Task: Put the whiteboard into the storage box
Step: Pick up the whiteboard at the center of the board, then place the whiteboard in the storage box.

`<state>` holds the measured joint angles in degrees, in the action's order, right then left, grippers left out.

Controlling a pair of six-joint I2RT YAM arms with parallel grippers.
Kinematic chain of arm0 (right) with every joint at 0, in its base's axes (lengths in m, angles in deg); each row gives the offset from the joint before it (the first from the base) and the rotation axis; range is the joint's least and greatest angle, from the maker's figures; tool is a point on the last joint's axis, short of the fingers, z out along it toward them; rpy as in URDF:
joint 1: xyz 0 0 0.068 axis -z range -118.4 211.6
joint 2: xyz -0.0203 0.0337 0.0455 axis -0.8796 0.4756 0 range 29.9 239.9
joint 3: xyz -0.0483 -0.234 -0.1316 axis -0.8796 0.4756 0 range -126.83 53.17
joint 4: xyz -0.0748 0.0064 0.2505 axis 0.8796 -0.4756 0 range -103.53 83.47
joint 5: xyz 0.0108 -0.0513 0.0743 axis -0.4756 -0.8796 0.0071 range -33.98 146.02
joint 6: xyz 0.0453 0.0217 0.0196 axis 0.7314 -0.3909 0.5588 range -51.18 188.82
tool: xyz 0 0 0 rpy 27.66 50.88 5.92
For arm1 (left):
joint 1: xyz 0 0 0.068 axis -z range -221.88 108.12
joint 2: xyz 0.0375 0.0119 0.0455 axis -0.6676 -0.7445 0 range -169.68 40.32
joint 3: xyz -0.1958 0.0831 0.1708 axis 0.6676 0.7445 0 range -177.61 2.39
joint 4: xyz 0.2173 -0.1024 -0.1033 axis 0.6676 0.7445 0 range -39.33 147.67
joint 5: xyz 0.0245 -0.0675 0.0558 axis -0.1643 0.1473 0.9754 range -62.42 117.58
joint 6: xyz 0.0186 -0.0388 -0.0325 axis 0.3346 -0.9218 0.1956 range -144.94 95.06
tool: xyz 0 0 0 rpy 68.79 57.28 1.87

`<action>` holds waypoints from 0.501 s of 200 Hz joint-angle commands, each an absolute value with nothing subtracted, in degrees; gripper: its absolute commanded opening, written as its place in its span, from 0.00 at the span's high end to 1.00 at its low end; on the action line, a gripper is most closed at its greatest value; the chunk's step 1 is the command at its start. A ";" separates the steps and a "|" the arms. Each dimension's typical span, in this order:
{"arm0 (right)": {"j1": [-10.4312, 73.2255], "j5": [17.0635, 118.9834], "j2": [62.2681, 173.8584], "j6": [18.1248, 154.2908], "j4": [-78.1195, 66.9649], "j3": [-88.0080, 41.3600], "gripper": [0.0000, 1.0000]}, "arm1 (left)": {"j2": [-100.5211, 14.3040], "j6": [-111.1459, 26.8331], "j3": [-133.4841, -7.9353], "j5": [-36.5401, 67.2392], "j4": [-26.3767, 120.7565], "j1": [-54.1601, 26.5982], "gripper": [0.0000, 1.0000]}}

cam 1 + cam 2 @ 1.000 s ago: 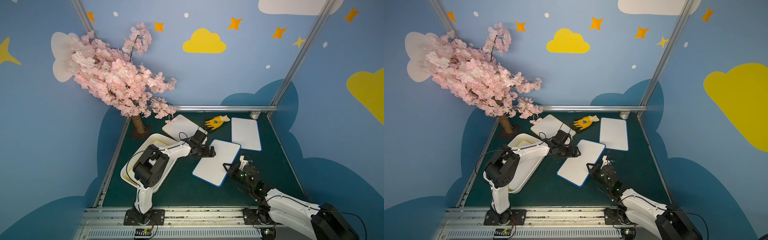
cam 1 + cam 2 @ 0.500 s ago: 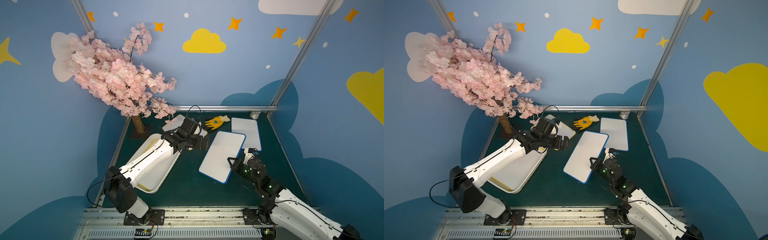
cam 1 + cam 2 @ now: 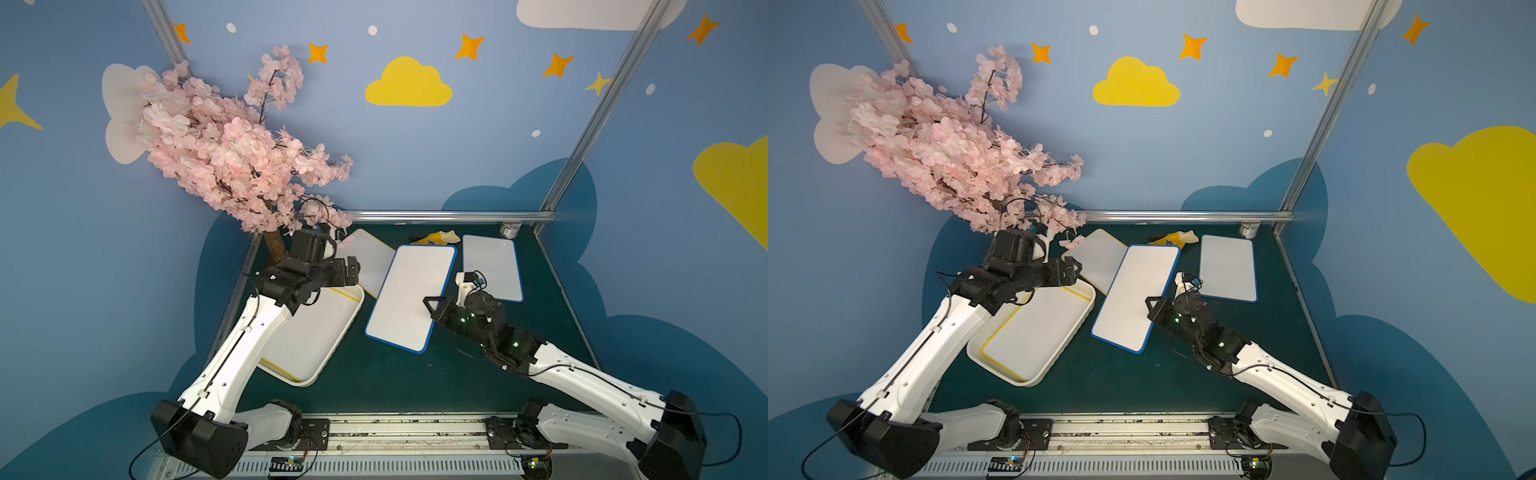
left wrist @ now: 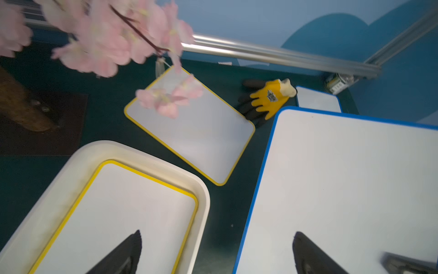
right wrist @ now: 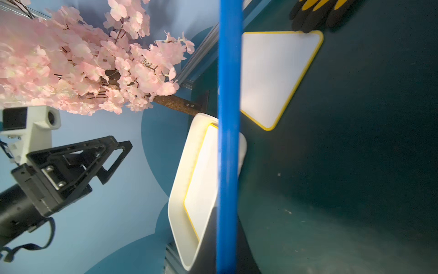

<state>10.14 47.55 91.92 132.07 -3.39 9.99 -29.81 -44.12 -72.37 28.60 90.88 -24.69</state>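
Observation:
A blue-rimmed whiteboard [image 3: 409, 297] [image 3: 1133, 297] hangs tilted above the green table, and my right gripper [image 3: 430, 303] [image 3: 1152, 308] is shut on its near right edge. The right wrist view shows that blue edge [image 5: 228, 142] end-on between the jaws. To the left lies the storage box [image 3: 334, 340] [image 3: 1055, 353] [image 4: 66, 189], a shallow white tray with a yellow-rimmed whiteboard [image 3: 1034, 328] in it. My left gripper [image 3: 353, 268] [image 3: 1073, 268] [image 4: 216, 237] hovers open above the box's far corner, holding nothing.
A second yellow-rimmed board [image 3: 370, 257] [image 4: 192, 128] lies behind the box, partly under the held board. Another blue-rimmed board [image 3: 492, 268] lies at the back right. A yellow and black glove [image 3: 436, 238] and a small can [image 3: 510, 230] sit by the rear rail. Pink blossom branches [image 3: 232, 153] overhang the back left.
The right gripper has lifted the blue-rimmed whiteboard off the table and swung it more lengthwise. The left gripper has left the board's edge and risen back over the box.

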 commanded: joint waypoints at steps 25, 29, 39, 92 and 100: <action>1.57 40.30 104.32 136.23 8.31 -3.45 1.00 | -22.89 -44.66 -65.99 20.74 81.97 -34.33 0.00; 0.97 40.16 105.87 136.61 8.62 -4.67 1.00 | -22.62 -44.60 -65.63 20.72 81.61 -34.73 0.01; -0.29 40.41 109.96 137.98 9.23 -7.79 1.00 | -22.21 -44.52 -65.01 21.07 81.12 -35.89 0.00; -5.69 34.87 128.00 143.70 10.26 -21.49 1.00 | -20.32 -46.61 -61.21 19.50 76.58 -43.74 0.00; -6.04 34.11 129.99 144.72 10.80 -22.38 1.00 | -20.33 -46.59 -61.17 19.66 76.59 -43.93 0.01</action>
